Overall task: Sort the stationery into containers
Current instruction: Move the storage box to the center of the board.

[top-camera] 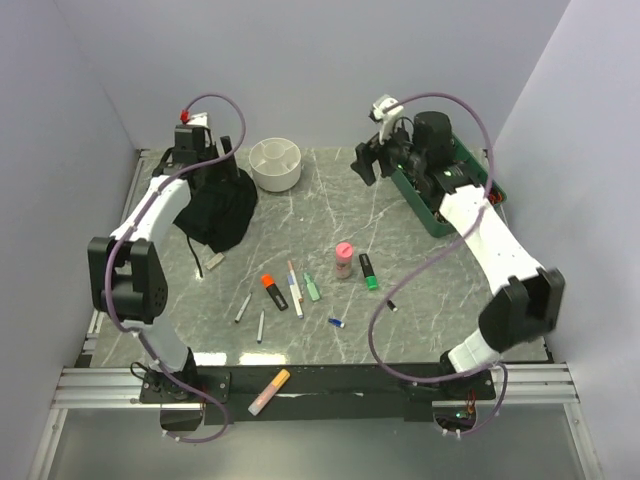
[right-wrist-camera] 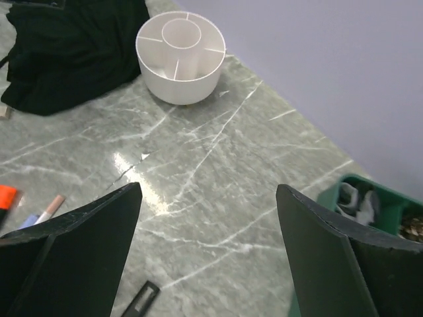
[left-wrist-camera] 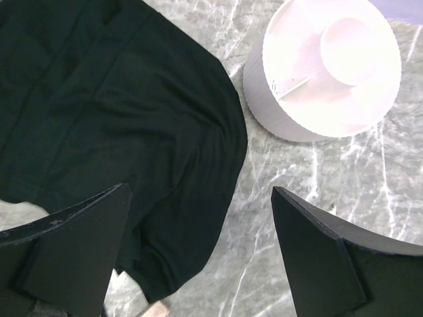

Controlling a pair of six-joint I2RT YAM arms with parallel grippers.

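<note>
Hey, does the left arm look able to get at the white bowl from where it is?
Probably yes. The left gripper is open above the black bag's edge, and the bowl sits just beyond it with only bare table between.

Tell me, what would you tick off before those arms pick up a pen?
1. Open, empty left hand: ok.
2. Open, empty right hand: ok.
3. Upright white bowl with free compartments: ok.
4. Reachable opening on the black bag: cannot tell, it lies crumpled.
5. All stationery on the table: not ok. The orange highlighter and pink-capped bottle are, but an orange-tipped marker lies on the front frame.
</note>
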